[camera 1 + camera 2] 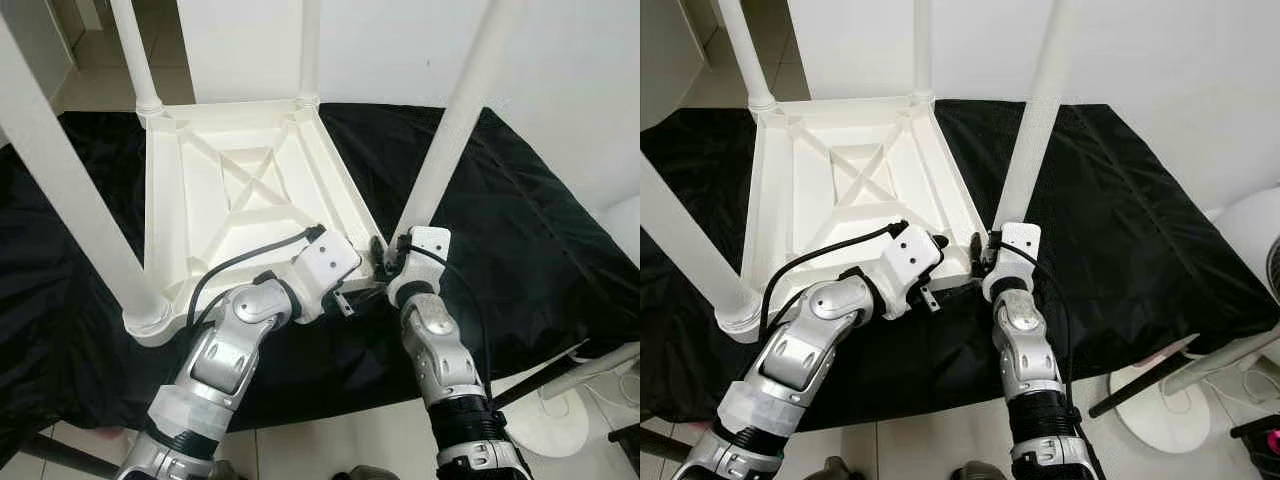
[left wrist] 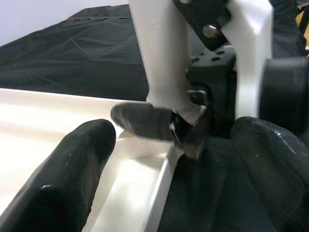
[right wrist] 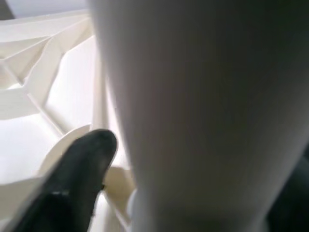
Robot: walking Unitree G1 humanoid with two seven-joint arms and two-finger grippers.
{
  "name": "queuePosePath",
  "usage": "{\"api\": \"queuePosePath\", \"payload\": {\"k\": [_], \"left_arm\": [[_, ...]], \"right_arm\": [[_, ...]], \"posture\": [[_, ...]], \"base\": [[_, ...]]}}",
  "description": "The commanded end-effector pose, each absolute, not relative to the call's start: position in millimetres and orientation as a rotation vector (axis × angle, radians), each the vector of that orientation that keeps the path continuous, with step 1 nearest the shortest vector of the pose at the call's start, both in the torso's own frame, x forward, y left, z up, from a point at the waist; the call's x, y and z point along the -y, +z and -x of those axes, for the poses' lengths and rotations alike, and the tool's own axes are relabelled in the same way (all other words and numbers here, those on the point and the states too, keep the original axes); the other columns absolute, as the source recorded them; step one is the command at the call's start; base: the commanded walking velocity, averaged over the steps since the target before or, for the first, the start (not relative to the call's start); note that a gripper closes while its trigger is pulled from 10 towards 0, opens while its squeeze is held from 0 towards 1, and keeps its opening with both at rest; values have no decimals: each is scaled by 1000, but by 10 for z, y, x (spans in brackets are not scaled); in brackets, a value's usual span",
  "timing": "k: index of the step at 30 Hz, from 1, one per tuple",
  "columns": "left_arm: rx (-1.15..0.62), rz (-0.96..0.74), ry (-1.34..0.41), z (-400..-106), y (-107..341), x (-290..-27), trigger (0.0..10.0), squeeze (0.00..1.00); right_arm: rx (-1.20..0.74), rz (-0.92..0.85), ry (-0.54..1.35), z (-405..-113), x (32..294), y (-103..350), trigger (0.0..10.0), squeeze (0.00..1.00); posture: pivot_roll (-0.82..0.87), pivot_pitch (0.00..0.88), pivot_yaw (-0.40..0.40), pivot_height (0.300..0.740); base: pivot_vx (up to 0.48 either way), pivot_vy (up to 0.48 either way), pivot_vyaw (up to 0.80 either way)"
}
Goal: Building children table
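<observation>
**Both grippers at the near-right corner of the upturned table**

Left eye view: a white plastic children's table top (image 1: 240,205) lies upside down on a black cloth (image 1: 520,250), its ribbed underside showing. White round legs stand up from its corners; the near-right leg (image 1: 455,130) rises from the corner where both arms meet. The right gripper (image 1: 392,262) sits at that leg's base, the left gripper (image 1: 345,300) just beside it at the table's near edge.

Right eye view: a white fan base (image 1: 1165,405) stands on the tiled floor (image 1: 940,445) to the right.

Left wrist view: the left gripper's fingers (image 2: 67,174) are spread apart, straddling the table's rim.

Right wrist view: one black finger (image 3: 79,174) lies against the leg; whether the right gripper clamps it cannot be told.
</observation>
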State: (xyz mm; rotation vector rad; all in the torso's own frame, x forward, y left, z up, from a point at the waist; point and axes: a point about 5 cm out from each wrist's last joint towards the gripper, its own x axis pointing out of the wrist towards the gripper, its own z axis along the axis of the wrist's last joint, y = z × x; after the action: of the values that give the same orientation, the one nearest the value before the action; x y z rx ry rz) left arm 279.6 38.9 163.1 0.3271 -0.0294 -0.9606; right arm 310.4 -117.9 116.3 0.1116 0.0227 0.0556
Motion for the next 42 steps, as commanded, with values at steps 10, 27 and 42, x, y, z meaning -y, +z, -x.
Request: {"api": "queuePosePath", "payload": {"k": [10,27,42], "left_arm": [[34,-319,-859,-2788,1635,-442,10000,0],[-19,-311,-988,-2615,1577,-488,10000,0],[-3,-332,-987,-2632,1611,-434,10000,0]], "right_arm": [[-9,-61,194,-2959,1424,1125,10000,0],[12,164,583,-3022,1759,1221,10000,0],[-16,263,699,-3281,1736,1251,0,0]], "posture": [[-59,0,-25,740],[-62,0,-5,740],[-40,0,-26,740]], "base": [[0,0,0],[0,0,0],[0,0,0]]}}
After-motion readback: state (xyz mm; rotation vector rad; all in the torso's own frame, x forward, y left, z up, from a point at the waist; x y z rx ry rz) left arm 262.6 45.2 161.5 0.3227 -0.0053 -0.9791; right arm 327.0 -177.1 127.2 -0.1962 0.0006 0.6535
